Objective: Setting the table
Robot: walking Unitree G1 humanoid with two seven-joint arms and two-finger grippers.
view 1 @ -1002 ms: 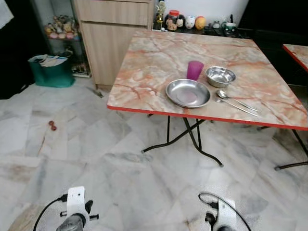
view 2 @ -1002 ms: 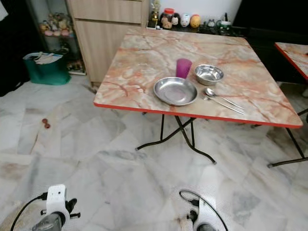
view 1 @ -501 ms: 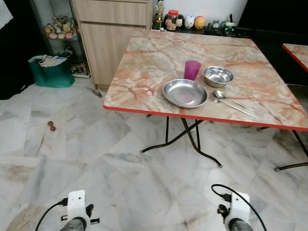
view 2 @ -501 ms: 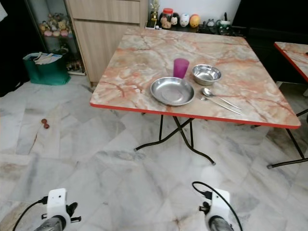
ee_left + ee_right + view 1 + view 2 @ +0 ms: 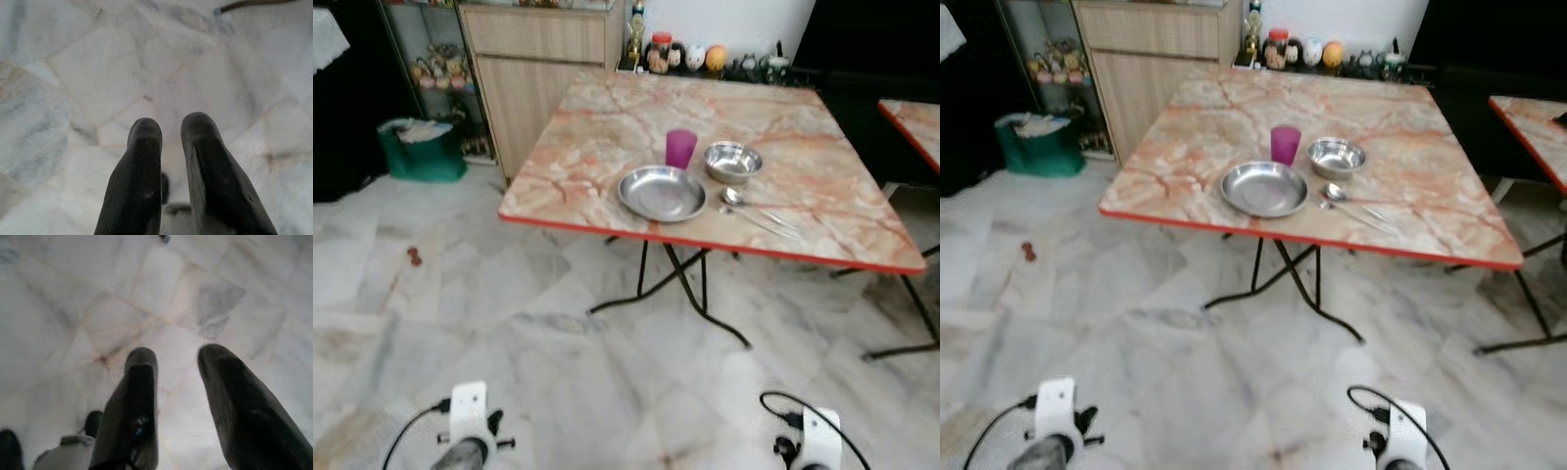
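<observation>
A marble-patterned folding table with a red edge stands ahead of me. On it lie a round steel plate, a purple cup just behind it, a steel bowl to the right, and a spoon with another long utensil beside it. Both arms hang low, far short of the table. My left gripper points at the floor with a narrow gap between its fingers, nothing held. My right gripper is open wider over the floor tiles, also holding nothing.
A wooden cabinet stands behind the table's left corner, with a green bin further left. Jars and ornaments line a dark shelf behind. A second table's corner juts in at the right. Marble floor lies between me and the table.
The whole view has shifted and blurred: the table now sits a little farther off and more to the left, so the camera has moved. Both arms still hang low.
</observation>
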